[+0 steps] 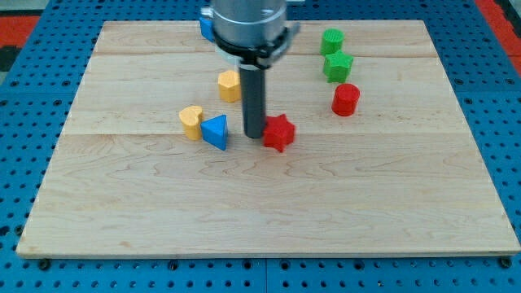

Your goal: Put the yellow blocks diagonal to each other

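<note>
Yellow blocks: one [229,85] upper, one heart-shaped [190,122] lower left, already roughly diagonal, blue triangle [216,132] touching the heart. My tip [255,134], a bare rod gripping nothing, rests beside the red star [279,133], clear of both.

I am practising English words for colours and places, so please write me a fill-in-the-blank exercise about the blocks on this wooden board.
1. My tip stands just at the view's left of the ____ star block.
2. The blue triangle block touches the yellow heart block on that block's view-____ side.
3. The other yellow block lies toward the view's ____ from the yellow heart block.
4. Above the red cylinder block, near the view's right, are ____ green blocks.

Missing words: red; right; top right; two
</note>
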`<state>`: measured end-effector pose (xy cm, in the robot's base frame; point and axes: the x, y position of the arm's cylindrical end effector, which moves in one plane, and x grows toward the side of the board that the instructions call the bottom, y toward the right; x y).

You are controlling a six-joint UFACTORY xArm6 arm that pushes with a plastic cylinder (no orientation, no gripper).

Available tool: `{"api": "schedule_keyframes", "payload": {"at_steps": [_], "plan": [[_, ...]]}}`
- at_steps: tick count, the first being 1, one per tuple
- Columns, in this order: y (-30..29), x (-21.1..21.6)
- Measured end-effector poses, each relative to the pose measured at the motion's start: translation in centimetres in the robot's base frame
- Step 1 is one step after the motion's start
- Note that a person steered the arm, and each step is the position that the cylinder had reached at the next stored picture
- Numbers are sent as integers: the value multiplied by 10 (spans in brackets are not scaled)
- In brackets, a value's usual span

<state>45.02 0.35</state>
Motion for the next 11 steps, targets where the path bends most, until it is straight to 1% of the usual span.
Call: {"api": "schedule_keyframes", "payload": {"at_steps": [1, 2, 3, 4, 6, 7, 8, 9, 10, 11], "plan": [[53, 4], [89, 5], [33, -8], [10, 60], [-88, 31], [-114, 10], [-108, -18], [-88, -31], [-75, -31], [-76, -55]]}}
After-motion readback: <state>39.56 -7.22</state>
